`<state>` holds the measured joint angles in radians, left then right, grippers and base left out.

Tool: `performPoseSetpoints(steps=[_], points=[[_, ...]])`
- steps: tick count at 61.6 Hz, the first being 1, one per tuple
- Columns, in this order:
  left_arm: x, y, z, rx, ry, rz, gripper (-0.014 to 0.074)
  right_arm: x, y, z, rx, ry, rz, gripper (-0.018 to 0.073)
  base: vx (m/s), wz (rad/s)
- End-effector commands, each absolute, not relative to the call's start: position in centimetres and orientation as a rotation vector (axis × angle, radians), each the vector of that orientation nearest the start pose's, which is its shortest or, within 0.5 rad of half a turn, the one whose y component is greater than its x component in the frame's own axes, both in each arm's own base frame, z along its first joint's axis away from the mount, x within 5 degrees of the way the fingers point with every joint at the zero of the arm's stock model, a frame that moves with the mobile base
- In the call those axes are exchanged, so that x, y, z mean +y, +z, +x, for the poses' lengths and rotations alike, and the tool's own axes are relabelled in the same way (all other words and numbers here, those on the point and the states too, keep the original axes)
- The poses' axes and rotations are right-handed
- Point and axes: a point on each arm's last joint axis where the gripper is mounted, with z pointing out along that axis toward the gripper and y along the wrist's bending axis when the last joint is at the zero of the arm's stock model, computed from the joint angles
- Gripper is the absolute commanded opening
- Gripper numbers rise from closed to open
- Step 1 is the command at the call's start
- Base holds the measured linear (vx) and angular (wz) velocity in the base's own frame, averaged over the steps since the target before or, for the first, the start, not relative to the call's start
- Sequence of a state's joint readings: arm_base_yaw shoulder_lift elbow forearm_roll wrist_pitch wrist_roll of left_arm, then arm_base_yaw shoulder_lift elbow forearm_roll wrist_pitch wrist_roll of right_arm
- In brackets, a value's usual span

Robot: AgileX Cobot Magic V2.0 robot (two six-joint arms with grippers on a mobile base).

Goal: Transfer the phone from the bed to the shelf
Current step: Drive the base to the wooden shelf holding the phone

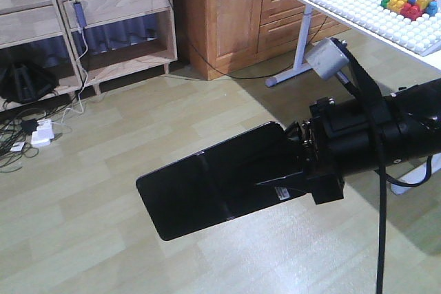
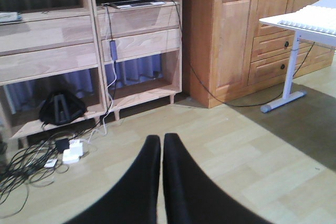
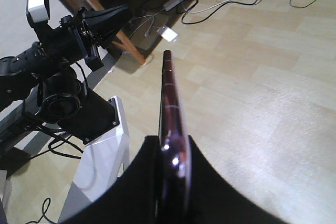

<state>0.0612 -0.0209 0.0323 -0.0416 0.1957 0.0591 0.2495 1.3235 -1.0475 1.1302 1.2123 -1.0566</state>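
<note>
Right now my right gripper (image 3: 170,148) is pinching the thin black rectangular smartphone (image 1: 200,194) with the pinkish rim by one end, its jaws pressed against both faces. I see it held in the air over the pale wood-plank floor (image 1: 89,142), free end pointing left. The pale pine shelving unit (image 2: 52,61) stands far left, well apart from it. My left gripper (image 2: 161,148) hangs empty, jaws pressed together.

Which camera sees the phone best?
The exterior front-facing view: the phone shows its broad dark face, gripped by the right hand. The right wrist view shows only its thin edge. The left wrist view doesn't show it.
</note>
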Motion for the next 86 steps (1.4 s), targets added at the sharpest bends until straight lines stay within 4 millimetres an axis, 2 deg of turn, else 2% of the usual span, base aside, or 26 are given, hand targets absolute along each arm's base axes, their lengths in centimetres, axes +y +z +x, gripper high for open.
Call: performPoseSetpoints(steps=[1, 86], points=[[0.29, 18.99, 5.59, 1.622, 0.049, -0.039, 0.0001, 13.69, 36.11, 20.49, 1.931, 1.312, -1.089, -0.0002, 0.42, -0.08], [0.29, 18.99, 5.59, 1.622, 0.049, -0.039, 0.0001, 13.69, 36.11, 20.49, 1.931, 1.312, -1.089, -0.0002, 0.44, 0.00]])
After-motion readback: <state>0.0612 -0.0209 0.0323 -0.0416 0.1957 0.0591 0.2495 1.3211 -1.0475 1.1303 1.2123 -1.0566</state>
